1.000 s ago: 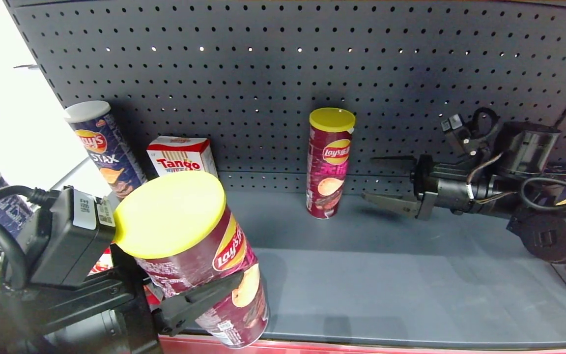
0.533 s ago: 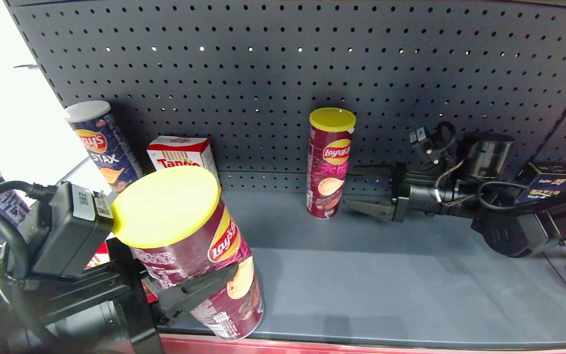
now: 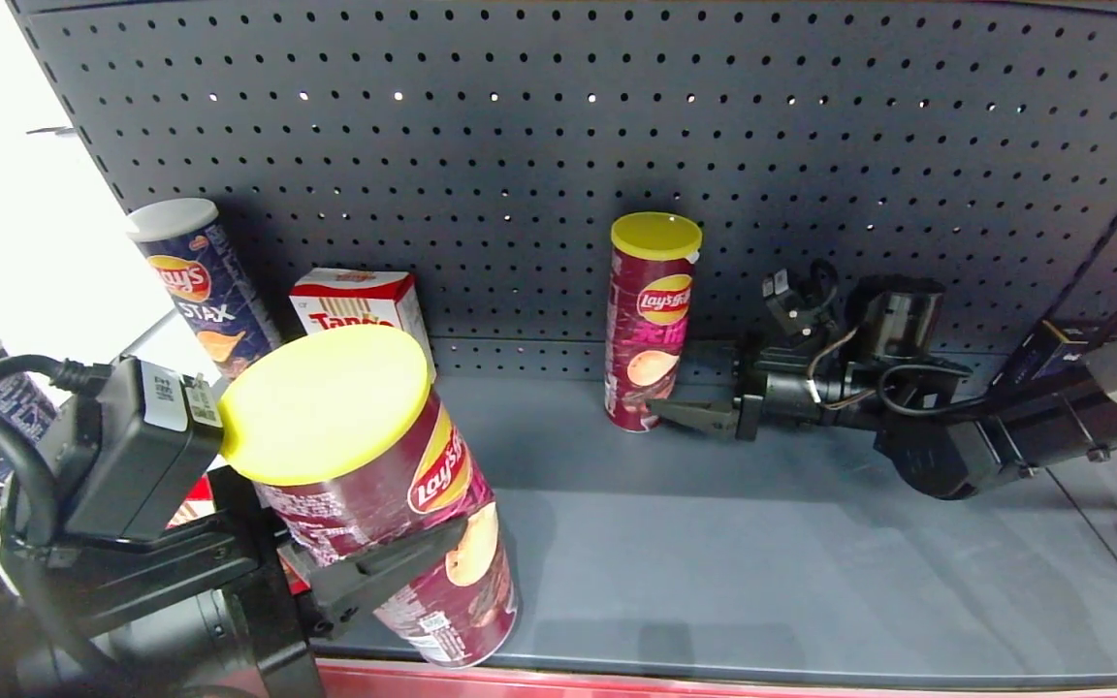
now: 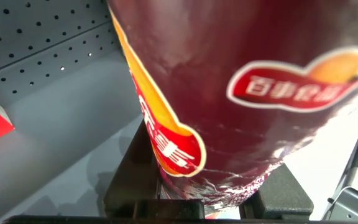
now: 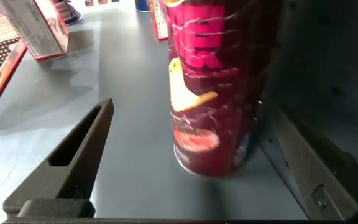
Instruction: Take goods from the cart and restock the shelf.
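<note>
A maroon chip can (image 3: pixel 355 456) with a yellow lid hangs tilted over the shelf's front left, and my left gripper (image 3: pixel 365 543) is shut on its lower body. In the left wrist view the can (image 4: pixel 229 81) rises from my left gripper (image 4: pixel 210 186). A second maroon can (image 3: pixel 651 320) stands upright at the back of the shelf (image 3: pixel 762 553). My right gripper (image 3: pixel 680 380) is open at its base. In the right wrist view that can (image 5: pixel 216 87) stands between the spread fingers (image 5: pixel 73 162) of my right gripper (image 5: pixel 191 112), with gaps on both sides.
A blue chip can (image 3: pixel 205 291) and a red-and-white wafer box (image 3: pixel 360 305) stand at the back left against the pegboard (image 3: pixel 558 145). A dark box (image 3: pixel 1053 344) sits at the far right. The shelf's middle and right front are bare, with a red front edge (image 3: pixel 714 683).
My right arm has moved left along the shelf until its open fingers flank the standing can. The left gripper with its can has shifted slightly left and forward.
</note>
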Robot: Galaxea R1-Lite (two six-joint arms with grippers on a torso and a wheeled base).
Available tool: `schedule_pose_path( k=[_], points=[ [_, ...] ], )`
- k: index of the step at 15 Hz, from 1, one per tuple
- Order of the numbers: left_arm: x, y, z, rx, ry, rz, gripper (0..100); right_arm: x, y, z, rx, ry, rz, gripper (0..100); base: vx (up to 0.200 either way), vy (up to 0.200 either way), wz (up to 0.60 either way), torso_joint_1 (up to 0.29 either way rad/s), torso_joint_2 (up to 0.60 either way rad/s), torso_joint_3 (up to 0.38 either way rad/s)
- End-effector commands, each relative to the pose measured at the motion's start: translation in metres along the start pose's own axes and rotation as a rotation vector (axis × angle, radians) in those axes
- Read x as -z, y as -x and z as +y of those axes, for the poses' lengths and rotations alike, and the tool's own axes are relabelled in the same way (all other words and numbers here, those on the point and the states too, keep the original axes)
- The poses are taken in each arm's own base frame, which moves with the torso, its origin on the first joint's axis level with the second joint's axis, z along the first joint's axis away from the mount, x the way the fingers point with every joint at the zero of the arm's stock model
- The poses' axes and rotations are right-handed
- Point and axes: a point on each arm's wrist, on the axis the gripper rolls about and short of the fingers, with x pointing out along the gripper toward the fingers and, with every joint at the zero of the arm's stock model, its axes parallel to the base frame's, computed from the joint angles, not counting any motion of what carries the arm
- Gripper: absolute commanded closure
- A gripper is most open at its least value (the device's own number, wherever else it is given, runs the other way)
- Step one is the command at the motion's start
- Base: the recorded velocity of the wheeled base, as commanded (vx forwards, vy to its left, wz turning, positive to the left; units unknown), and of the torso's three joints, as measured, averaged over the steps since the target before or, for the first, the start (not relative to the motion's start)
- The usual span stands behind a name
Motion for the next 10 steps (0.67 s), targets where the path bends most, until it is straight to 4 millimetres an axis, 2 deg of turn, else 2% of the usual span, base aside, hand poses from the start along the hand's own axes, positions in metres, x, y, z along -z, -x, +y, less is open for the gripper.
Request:
schedule_pose_path(
  k=[1, 2, 4, 10],
  points=[
    [0.0, 0.0, 0.001, -0.006, 0.001, 0.002, 100, 0.007, -0.01, -0.001, -0.017, -0.006, 0.002, 0, 0.0, 0.0, 0.0, 0.0, 0.0, 0.0],
    [0.0, 0.0, 0.001, -0.006, 0.001, 0.002, 100, 0.007, -0.01, -0.001, -0.017, -0.006, 0.002, 0, 0.0, 0.0, 0.0, 0.0, 0.0, 0.0],
    [0.001, 0.001, 0.003, -0.018, 0.001, 0.004, 100, 0.012, -0.024, -0.003, -0.038, -0.003, -0.004, 0, 0.0, 0.0, 0.0, 0.0, 0.0, 0.0],
    [0.001, 0.001, 0.003, -0.018, 0.001, 0.003, 100, 0.019, -0.046, -0.004, -0.043, 0.002, -0.01, 0, 0.0, 0.0, 0.0, 0.0, 0.0, 0.0]
  ],
)
